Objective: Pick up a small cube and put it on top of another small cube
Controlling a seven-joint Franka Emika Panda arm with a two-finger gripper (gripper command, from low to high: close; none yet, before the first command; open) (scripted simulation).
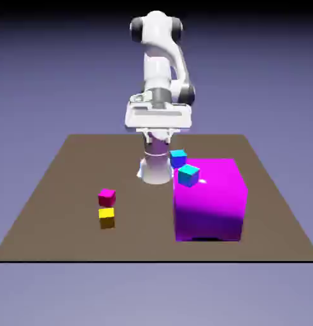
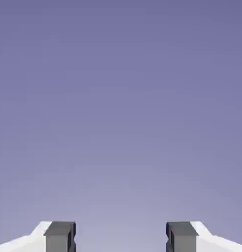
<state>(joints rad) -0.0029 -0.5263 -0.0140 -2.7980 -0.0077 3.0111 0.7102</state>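
The small yellow cube (image 1: 106,216) lies on the brown table (image 1: 57,191) toward the exterior view's left, just in front of a tiny magenta-pink cube (image 1: 107,196). The small blue cube (image 1: 178,157) sits farther back, by the robot's base and behind the big magenta block. My gripper (image 1: 158,124) hangs high above the table's far part, well away from both cubes. In the hand view the gripper (image 2: 121,237) is open: its grey fingertips (image 2: 59,236) stand apart with only the plain backdrop between them. No cube shows in the hand view.
A big magenta block (image 1: 210,198) stands on the exterior view's right half of the table. A tiny cyan-teal cube (image 1: 188,174) sits at its back left corner, close to the blue cube. The robot's base (image 1: 154,169) stands behind them.
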